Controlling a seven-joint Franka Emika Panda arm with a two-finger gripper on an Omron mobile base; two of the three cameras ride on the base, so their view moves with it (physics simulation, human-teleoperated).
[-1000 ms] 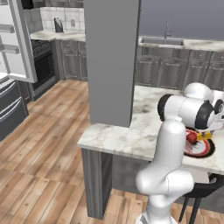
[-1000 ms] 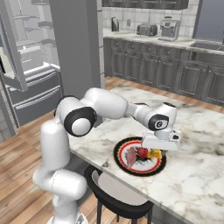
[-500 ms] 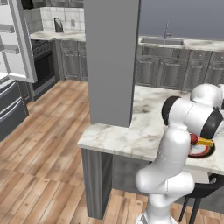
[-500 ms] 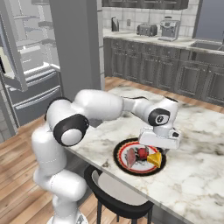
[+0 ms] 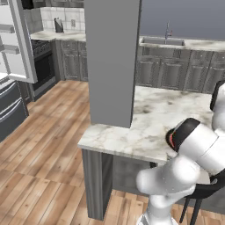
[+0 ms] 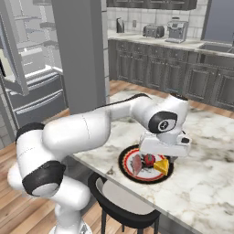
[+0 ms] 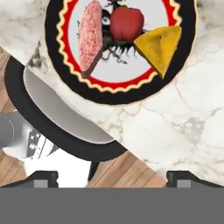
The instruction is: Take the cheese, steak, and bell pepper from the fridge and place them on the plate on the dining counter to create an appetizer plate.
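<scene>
At the top of the hand view the plate on the dining counter carries the steak at left, bell pepper in the middle and cheese at right, while the gripper stands with jaws spread wide, holding nothing.

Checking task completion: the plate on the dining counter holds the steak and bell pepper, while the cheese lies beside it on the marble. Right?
Not quite. In the hand view the cheese lies on the plate too, beside the bell pepper and steak; the dining counter part is right.
</scene>
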